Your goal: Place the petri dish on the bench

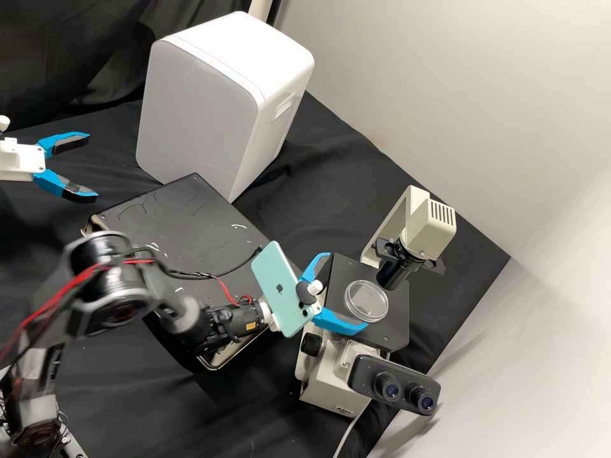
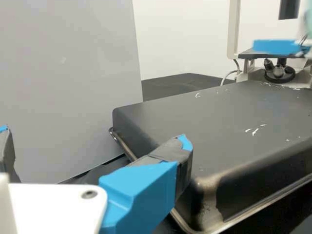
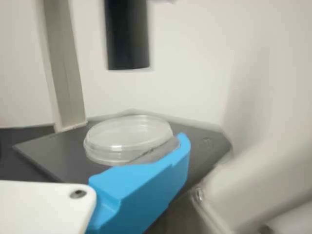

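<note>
Black cloth covers the worktop (image 1: 331, 172) under a pale wall, and the clear petri dish (image 1: 366, 300) sits on the microscope stage (image 1: 398, 327) at the near right. The right hand (image 1: 344, 291) is spread wide just left of the dish and grips nothing, while the left hand (image 1: 89, 165) hangs open at the far left. A shallow, slick dish may skid off the stage if the fingers close off-centre, or only its lid may lift.

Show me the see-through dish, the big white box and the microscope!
petri dish (image 1: 366, 300): high view, middle of its clear lid.
white box (image 1: 216, 105): high view, its broad side face.
microscope (image 1: 328, 375): high view, its pale base.
</note>
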{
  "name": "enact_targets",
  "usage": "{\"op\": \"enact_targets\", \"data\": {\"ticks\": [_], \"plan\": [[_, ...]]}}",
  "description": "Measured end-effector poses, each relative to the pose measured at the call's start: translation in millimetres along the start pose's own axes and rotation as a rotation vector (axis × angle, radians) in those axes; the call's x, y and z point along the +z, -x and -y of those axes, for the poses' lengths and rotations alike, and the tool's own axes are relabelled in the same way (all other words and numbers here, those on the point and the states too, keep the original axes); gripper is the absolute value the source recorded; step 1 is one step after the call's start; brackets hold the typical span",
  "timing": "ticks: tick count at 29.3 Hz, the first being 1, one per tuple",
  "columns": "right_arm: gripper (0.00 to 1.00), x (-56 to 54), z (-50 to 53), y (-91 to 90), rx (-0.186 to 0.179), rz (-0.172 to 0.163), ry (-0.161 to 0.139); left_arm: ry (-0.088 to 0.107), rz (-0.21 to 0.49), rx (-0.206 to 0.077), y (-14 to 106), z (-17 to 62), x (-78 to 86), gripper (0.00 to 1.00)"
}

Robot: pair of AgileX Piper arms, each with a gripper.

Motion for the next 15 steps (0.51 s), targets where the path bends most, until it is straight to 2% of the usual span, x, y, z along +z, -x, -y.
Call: {"op": "enact_targets", "data": {"ticks": [1,4,6,7,8,9,10,11,12,14,15], "plan": [[1.00,1.8,3.6,-0.6,0.015,-0.003,0.018,-0.001,-0.001,-0.003,-0.2,0.4,0.0,1.00],[1.00,3.0,4.6,-2.6,0.047,-0.016,0.021,-0.003,-0.002,-0.010,-0.8,1.7,-0.1,1.00],[1.00,3.5,3.0,-6.1,0.066,-0.009,0.020,-0.003,-0.002,-0.010,-0.8,1.7,-0.1,1.00],[1.00,3.1,-1.4,-11.5,0.088,0.003,0.011,-0.003,-0.002,-0.010,-0.8,1.7,-0.1,1.00],[1.00,5.4,-7.2,-17.1,0.122,0.038,-0.003,-0.003,-0.002,-0.010,-0.8,1.7,-0.1,1.00],[1.00,3.8,-13.5,-30.4,0.113,0.040,-0.022,-0.003,-0.002,-0.010,-0.8,1.7,-0.1,1.00],[1.00,-1.7,-21.8,-47.8,0.112,0.022,-0.042,-0.003,-0.002,-0.010,-0.8,1.7,-0.1,1.00],[1.00,-1.4,-25.4,-62.1,0.079,0.039,-0.042,-0.003,-0.002,-0.010,-0.8,1.7,-0.1,1.00],[1.00,-6.4,-31.7,-79.7,0.041,0.032,-0.016,-0.003,-0.002,-0.010,-0.8,1.7,-0.1,1.00],[1.00,-11.0,-33.0,-87.7,-0.002,0.032,0.008,-0.003,-0.002,-0.010,-0.8,1.7,-0.1,1.00],[1.00,-11.9,-33.3,-89.2,-0.012,0.037,0.012,-0.003,-0.002,-0.010,-0.8,1.7,-0.1,1.00]]}}
